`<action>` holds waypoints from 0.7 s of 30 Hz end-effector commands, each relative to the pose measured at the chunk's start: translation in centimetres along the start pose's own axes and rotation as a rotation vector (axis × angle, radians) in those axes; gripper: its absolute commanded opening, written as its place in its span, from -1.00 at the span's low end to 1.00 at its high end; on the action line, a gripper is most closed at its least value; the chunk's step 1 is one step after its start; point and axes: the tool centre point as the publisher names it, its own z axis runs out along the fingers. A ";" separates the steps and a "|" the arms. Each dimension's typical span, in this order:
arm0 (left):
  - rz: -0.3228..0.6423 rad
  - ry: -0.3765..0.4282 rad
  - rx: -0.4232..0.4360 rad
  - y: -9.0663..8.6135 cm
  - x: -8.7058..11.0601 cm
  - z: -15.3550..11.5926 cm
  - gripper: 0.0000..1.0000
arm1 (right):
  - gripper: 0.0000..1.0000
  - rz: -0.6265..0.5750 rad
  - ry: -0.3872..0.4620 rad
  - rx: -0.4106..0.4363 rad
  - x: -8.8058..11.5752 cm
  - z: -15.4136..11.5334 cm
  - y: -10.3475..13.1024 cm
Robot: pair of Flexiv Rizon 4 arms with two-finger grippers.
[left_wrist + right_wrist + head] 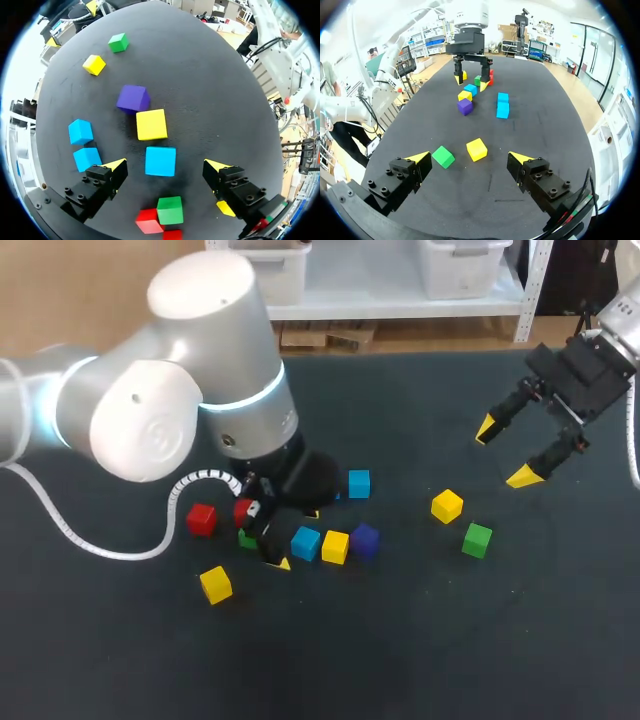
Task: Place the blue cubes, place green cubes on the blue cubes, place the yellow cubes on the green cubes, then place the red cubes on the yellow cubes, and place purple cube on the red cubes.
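My left gripper [297, 538] is low over the middle cluster, open, and a blue cube [160, 161] lies between its fingers with gaps on both sides. Ahead of that cube sit a yellow cube [151, 124] and the purple cube [133, 98]. Two more blue cubes [80, 131] lie beside one finger. Behind the gripper a green cube [170, 210] touches a red cube [148, 221]. My right gripper [508, 452] hangs open above the table's right side, to the right of a yellow cube [477, 149] and a green cube [443, 156].
A lone yellow cube [215, 584] lies near the front left, and a red cube [201, 519] sits left of the cluster. A white cable [110, 550] loops over the table at the left. The left arm's large body [200, 370] hides the table's back left.
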 end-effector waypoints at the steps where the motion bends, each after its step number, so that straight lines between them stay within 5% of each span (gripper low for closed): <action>1: 0.003 0.001 0.009 0.6 0.2 0.2 -0.10 | 1.00 -0.001 -0.001 -0.001 0.0 0.0 -0.1; 12: -0.008 -0.003 0.020 0.4 0.4 0.5 -0.99 | 1.00 -0.001 -0.001 -0.001 0.0 0.0 -0.1; 21: -0.038 -0.014 -0.017 0.7 1.0 -1.3 -1.00 | 1.00 -0.001 -0.001 -0.001 0.0 0.0 -0.1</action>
